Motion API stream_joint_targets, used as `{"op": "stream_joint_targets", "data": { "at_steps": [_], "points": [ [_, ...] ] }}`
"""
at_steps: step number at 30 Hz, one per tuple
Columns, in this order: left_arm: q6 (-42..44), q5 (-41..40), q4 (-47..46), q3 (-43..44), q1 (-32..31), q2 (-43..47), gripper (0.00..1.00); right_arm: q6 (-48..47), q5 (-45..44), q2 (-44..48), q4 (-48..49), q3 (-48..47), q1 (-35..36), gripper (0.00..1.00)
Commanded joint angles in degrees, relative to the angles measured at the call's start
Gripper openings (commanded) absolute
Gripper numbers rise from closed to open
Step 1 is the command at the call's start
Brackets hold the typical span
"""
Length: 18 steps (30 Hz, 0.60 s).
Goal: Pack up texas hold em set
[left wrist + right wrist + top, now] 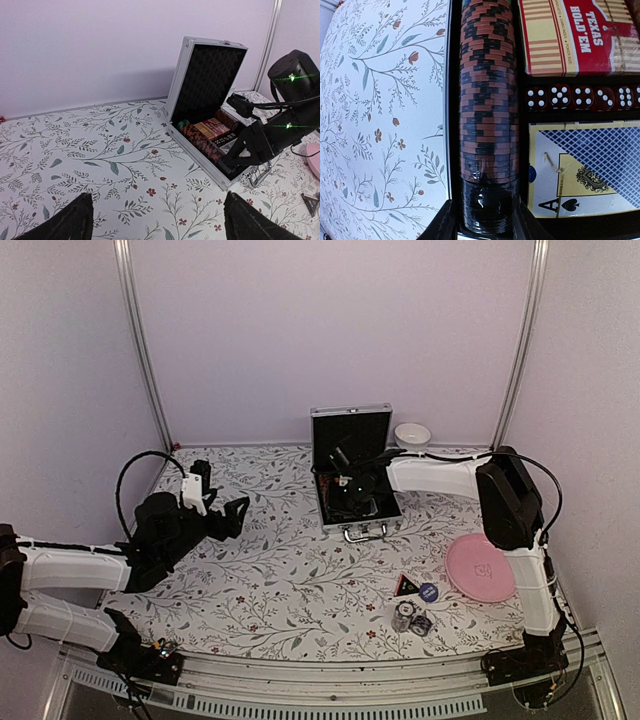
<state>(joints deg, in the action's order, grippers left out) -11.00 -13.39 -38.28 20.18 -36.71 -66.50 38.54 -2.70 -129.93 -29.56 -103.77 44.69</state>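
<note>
Right gripper (486,227) inside open case (352,432), fingers clamped on black chips (486,200), left gripper (159,220) spread wide, holding nothing

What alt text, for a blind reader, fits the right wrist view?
A row of brown and black poker chips runs up the centre, the right end effector straddling its near end; dice and two card decks lie alongside.

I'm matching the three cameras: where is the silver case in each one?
Top external: silver case at back centre, lid raised.
Left wrist: right of centre, open, lid upright.
Right wrist: close-up; only its left wall and its contents, filling the right side.
Shared landmark: floral table cover, beside the case in all three.
</note>
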Motion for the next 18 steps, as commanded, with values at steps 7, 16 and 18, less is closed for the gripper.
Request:
{"op": "stream_joint_targets", "data": {
  "at_steps": [7, 16, 18],
  "points": [
    [0.0, -0.1, -1.2, -0.2, 0.3, -1.1, 0.9, -1.9, 4.1, -0.9, 3.7, -0.8, 0.3, 0.37],
    [0.8, 0.6, -3.8, -2.0, 0.0, 0.3, 0.9, -5.2, -2.9, 10.9, 3.9, 6.7, 0.0, 0.54],
    [1.5, 1.5, -5.3, -2.8, -1.1, 1.1, 0.9, -6.0, -3.5, 15.1, 4.1, 10.2, -0.9, 0.56]
  ]
}}
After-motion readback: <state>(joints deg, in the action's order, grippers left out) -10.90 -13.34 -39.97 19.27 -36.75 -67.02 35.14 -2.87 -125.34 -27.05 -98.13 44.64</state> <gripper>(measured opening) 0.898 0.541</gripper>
